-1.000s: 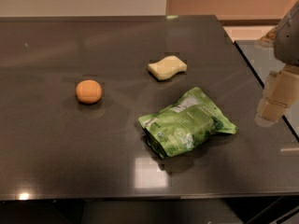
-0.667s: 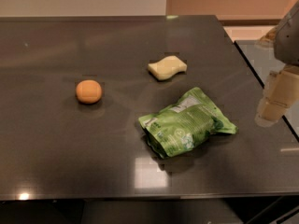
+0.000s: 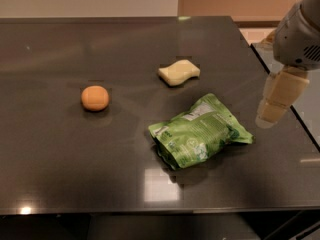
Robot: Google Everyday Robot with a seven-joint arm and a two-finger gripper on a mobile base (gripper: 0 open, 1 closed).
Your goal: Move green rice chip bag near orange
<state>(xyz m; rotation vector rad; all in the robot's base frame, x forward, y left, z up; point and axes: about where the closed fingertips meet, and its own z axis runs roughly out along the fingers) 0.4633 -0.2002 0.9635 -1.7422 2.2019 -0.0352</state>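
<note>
The green rice chip bag [image 3: 200,132] lies flat on the dark table, right of centre, with its white label patch facing up. The orange [image 3: 95,98] sits on the table to the left of the bag, well apart from it. My gripper [image 3: 276,100] hangs at the right edge of the view, just right of the bag and not touching it, with its pale finger pointing down.
A pale yellow wavy sponge [image 3: 179,72] lies behind the bag, near the table's middle. The dark table [image 3: 75,164] ends at the right [image 3: 300,119] just past my gripper, and its front edge runs along the bottom.
My gripper has shifted slightly left, towards the bag. The bag, orange and sponge have not moved.
</note>
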